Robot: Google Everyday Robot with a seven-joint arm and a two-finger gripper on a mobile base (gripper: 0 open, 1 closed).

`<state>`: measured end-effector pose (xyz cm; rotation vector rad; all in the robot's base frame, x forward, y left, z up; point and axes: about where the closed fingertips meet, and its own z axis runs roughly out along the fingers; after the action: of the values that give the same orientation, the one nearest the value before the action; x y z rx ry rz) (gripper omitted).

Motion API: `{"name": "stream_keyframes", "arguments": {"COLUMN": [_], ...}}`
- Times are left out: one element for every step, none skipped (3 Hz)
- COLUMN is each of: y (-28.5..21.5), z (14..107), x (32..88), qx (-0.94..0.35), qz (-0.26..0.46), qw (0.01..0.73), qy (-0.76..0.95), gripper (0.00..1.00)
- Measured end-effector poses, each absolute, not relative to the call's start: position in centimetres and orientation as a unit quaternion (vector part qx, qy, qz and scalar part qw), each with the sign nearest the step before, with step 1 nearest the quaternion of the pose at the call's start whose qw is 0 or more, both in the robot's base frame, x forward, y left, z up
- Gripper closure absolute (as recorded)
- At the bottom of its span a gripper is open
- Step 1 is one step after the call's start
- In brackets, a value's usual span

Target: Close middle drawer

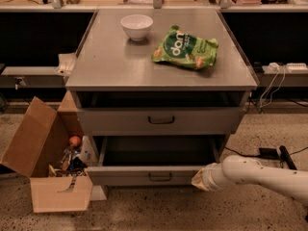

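Observation:
The middle drawer point(144, 175) is pulled far out of the grey cabinet, its inside dark and empty. Its low front carries a small dark bar handle point(160, 177) at the centre. My gripper point(201, 180) is at the right end of that drawer front, touching or nearly touching it, on a white arm point(260, 174) coming in from the lower right. The taller-fronted top drawer point(161, 121) above is slightly out. The lowest drawer is hidden beneath the open one.
On the cabinet top point(106, 61) stand a white bowl point(136, 26) and a green snack bag point(186, 48). An open cardboard box point(45, 162) with clutter sits on the floor at the left. Cables point(274, 153) lie at the right.

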<state>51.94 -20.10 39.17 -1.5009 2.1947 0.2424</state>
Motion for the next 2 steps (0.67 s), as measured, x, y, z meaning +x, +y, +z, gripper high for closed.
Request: {"name": "stream_keyframes", "arguments": {"y": [-20.03, -19.98], "z": [39.35, 39.42], "x": [53.13, 53.48], "qx": [-0.523, -0.514], "qz": [0.089, 0.09], "qw": [0.245, 0.249], "qy": [0.812, 0.816], "gripper": [1.0, 1.0]}}
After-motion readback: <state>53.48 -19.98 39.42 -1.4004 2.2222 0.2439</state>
